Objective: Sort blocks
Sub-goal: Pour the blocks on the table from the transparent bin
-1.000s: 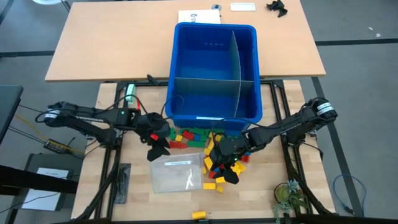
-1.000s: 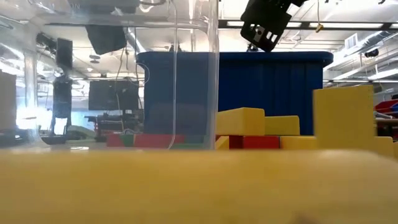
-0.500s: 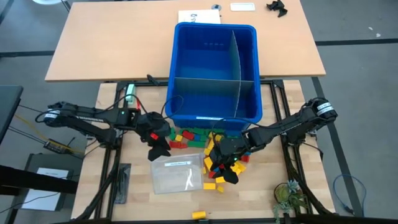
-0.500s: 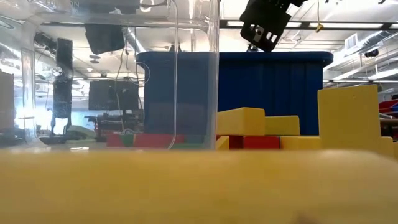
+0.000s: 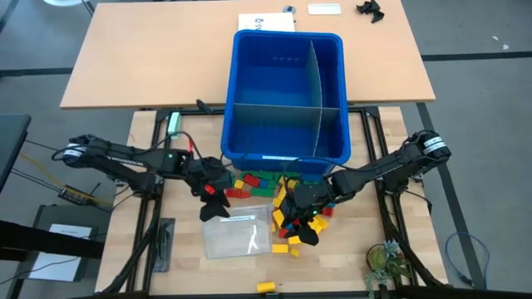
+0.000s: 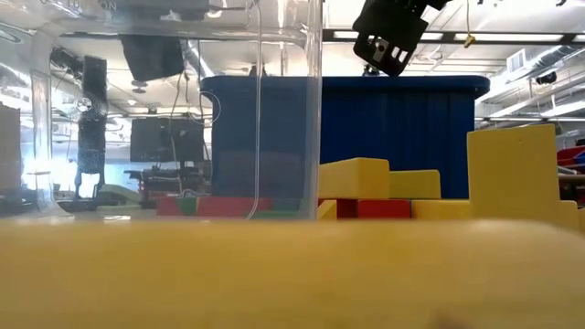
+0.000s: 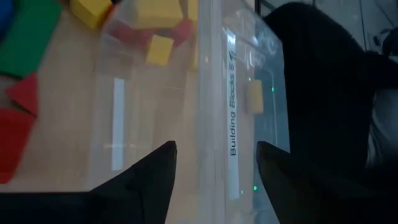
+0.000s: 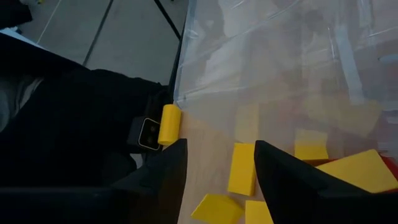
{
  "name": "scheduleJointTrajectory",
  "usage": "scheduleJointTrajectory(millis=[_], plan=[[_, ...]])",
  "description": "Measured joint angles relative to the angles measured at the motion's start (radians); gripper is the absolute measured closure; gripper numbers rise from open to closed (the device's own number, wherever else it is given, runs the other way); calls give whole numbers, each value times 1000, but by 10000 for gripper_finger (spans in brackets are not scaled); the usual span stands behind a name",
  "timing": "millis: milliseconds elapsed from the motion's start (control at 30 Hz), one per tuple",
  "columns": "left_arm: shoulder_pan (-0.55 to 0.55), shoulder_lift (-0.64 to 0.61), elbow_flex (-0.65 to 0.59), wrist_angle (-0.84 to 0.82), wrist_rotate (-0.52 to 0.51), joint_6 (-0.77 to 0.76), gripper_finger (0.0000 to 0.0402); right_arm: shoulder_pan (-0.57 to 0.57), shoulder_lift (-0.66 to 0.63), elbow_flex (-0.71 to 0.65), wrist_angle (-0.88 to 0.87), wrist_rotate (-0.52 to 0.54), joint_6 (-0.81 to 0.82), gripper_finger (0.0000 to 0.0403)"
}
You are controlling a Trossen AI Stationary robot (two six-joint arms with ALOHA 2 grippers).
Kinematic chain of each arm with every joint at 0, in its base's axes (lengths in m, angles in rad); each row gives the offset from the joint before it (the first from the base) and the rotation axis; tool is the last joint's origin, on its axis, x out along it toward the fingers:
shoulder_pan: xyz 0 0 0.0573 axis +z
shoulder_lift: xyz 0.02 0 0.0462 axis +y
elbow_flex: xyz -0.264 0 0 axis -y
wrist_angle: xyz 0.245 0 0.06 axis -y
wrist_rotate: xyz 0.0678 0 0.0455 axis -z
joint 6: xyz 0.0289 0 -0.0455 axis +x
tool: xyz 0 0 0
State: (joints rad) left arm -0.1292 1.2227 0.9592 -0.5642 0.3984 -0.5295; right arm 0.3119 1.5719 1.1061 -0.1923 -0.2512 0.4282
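I see the blocks (image 5: pixel 264 184) all loose on the worktop (image 5: pixel 150 149), heaped between the blue bin (image 5: pixel 287 100) and the clear tub (image 5: pixel 237 232); bin compartments look empty, so I judge sorting barely begun. My left gripper (image 5: pixel 214 198) sits at the tub's rim, jaws parted, holding nothing. Right gripper (image 5: pixel 301 223) over the yellow blocks, jaws parted, empty. Tub label reads "Building Blocks".
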Motion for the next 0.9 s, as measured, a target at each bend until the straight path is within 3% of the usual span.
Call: scheduleJointTrajectory(millis=[300,733,900], plan=[[-21,52,0,49,50,30,187,0,0,0,0,-2,5,217],[-22,54,0,50,66,57,338,0,0,0,-4,-2,0,225],[-22,54,0,51,72,61,359,0,0,0,-5,1,-1,227]])
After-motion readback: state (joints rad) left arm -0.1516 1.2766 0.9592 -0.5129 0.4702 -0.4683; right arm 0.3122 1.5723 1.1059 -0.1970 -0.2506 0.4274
